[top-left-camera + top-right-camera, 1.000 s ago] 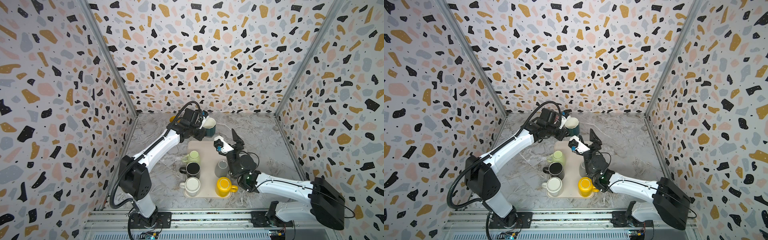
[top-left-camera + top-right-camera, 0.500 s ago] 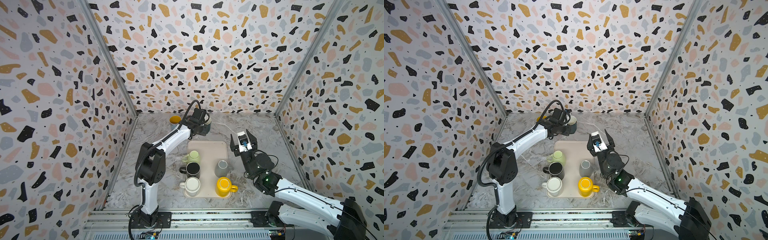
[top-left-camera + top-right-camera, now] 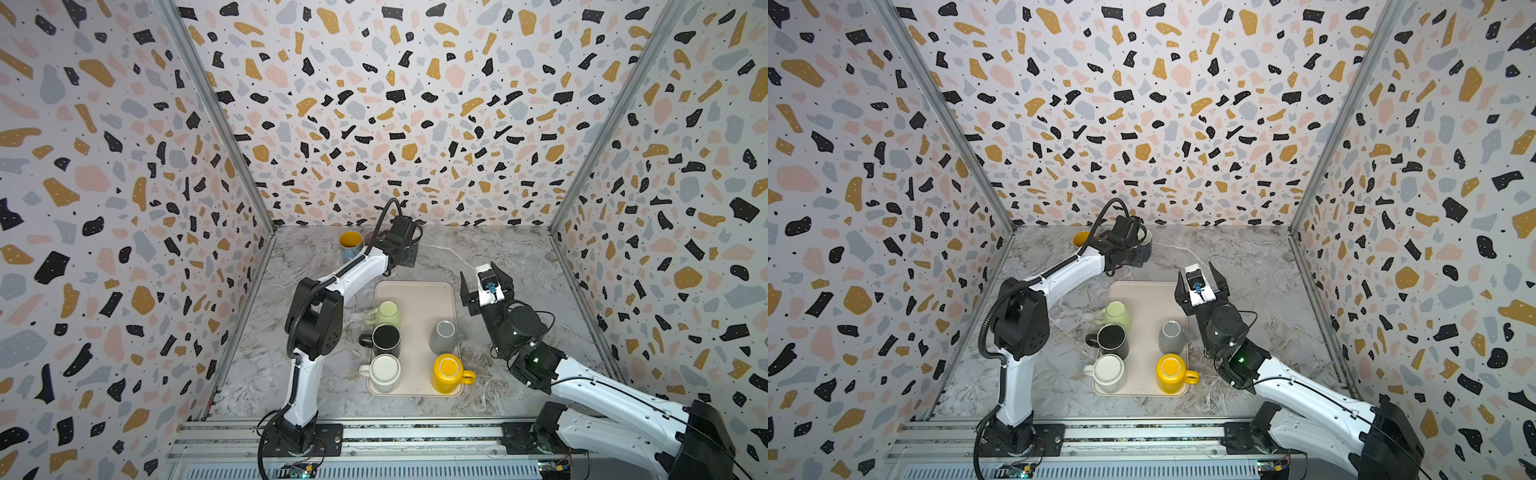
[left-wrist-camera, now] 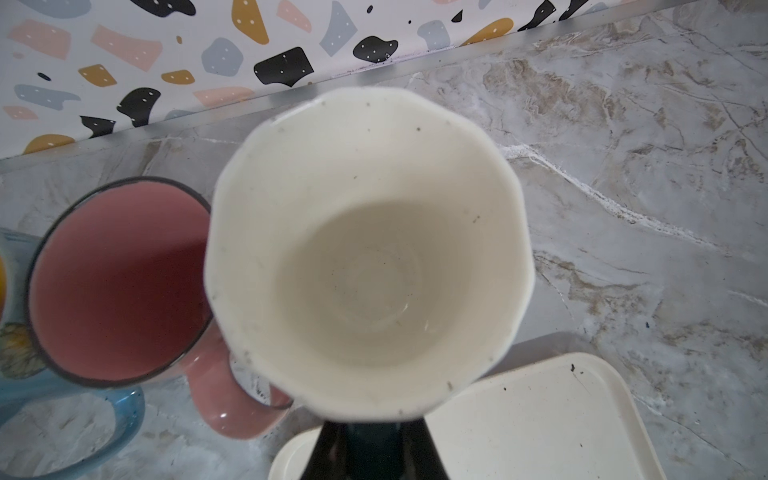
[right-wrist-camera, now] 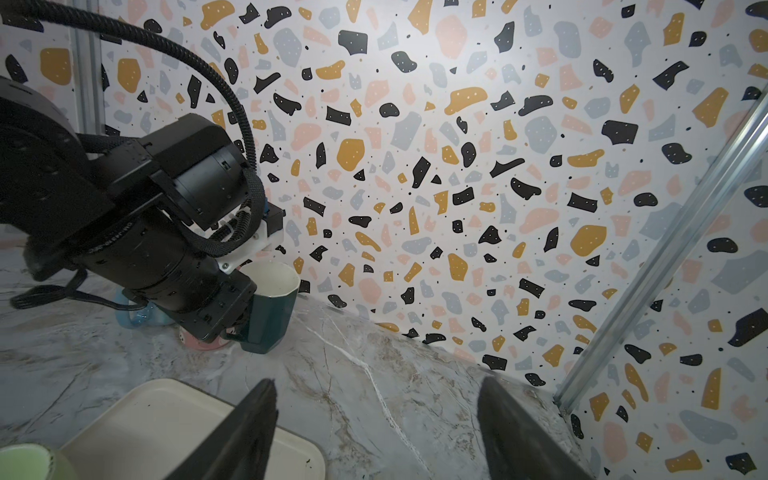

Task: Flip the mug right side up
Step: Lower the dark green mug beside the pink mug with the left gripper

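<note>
The left gripper (image 5: pixel 232 328) is clamping the handle (image 5: pixel 254 341) of the teal mug (image 5: pixel 272 311) by the far wall (image 3: pixel 415 166), mouth facing up.
The mug's axis is standing upright beyond the tray (image 3: pixel 415 284); the right gripper (image 5: pixel 376 386) is hovering wide open, empty, well apart to the near right.

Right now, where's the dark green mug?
The dark green mug is at the table's back middle in a top view, upright in the left gripper, beside the pink mug, beyond the tray.

Bright even light, soft shadows, mug (image 4: pixel 365 249) rim blurred
</note>
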{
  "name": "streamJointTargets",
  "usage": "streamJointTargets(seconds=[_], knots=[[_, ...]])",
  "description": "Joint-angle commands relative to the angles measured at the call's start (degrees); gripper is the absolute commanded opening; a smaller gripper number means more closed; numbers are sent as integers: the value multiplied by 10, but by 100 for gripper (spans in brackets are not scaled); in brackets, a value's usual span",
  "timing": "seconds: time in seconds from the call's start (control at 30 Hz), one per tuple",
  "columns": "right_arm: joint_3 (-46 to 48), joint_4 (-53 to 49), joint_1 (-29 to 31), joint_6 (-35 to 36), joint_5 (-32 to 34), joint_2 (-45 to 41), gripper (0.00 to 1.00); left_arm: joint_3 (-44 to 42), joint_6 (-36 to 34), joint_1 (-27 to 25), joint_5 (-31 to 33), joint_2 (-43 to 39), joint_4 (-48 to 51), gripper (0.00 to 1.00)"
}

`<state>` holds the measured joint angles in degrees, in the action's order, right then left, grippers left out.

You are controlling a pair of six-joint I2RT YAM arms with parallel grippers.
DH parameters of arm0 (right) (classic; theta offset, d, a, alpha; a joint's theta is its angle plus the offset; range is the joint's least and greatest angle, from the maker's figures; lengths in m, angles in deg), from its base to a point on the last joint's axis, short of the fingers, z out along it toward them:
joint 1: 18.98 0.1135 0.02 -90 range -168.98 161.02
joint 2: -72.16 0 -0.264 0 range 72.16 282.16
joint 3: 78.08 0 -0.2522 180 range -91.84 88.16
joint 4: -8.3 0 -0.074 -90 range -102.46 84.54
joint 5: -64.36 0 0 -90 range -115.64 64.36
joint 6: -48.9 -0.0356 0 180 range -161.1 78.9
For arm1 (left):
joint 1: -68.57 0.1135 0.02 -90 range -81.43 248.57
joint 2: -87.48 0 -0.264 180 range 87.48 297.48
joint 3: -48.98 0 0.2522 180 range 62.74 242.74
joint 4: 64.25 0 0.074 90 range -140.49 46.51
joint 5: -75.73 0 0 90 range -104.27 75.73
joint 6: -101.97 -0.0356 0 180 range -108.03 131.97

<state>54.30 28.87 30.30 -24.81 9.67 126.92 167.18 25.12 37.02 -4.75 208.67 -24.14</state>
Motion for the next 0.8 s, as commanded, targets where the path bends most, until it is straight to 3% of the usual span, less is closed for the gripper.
streamJointTargets(seconds=[0.0,0.77], knots=[[-1,1,-6,-12,-12,-18,78,41,10,5,2,5,-56,0],[-1,-12,-19,-34,-28,-7,78,29,22,26,-5,34,-66,0]])
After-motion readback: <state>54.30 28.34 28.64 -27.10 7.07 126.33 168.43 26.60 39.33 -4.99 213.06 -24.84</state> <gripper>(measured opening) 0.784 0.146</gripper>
